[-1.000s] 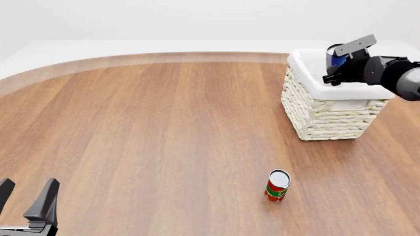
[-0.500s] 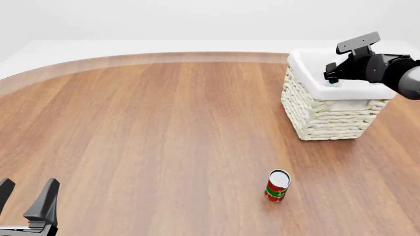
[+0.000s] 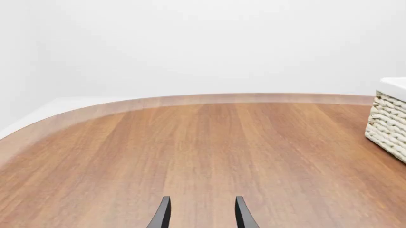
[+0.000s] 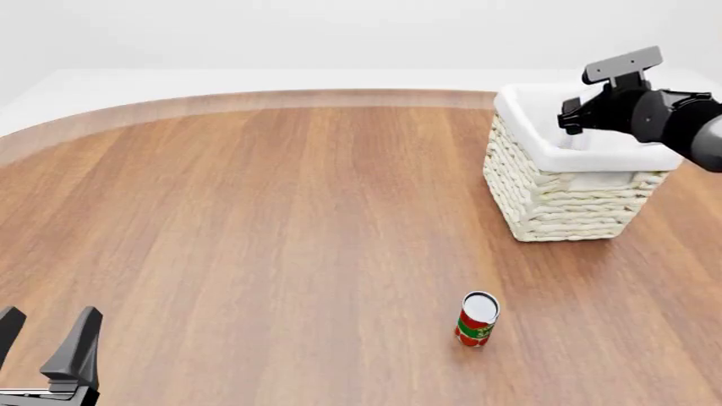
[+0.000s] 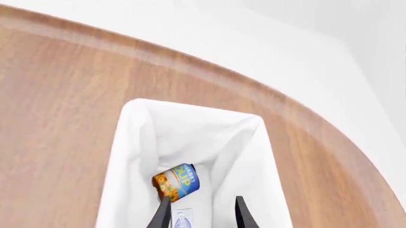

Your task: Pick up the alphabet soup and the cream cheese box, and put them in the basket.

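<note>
Left wrist view first: your left gripper (image 3: 199, 216) shows two dark fingertips spread apart with nothing between them, looking out over bare wooden table (image 3: 190, 156). One woven corner of the basket (image 3: 388, 124) sits off to the side, well apart from that arm. Neither task item is visible here.

Over to the front view: your left gripper (image 4: 46, 347) waits low at the near edge, jaws apart and empty. Your right gripper (image 4: 577, 114) hangs above the basket (image 4: 553, 203) at the far right; from this angle you cannot tell how wide it stands. A red and green can (image 4: 478, 319) stands upright on the table (image 4: 282, 237), near the front, not your concern.

Now the right wrist view, looking down into the basket (image 5: 127, 156): your right gripper (image 5: 199, 216) is parted and holds nothing. The alphabet soup (image 5: 177, 181) lies tipped on its side on the white lining, long axis running slantwise across the floor, orange end towards the fingers. Just beside it, between the fingertips, sits the cream cheese box (image 5: 181, 219), lying flat, only partly in view. By the look of it both items are in, so little seems left except lifting clear.
</note>
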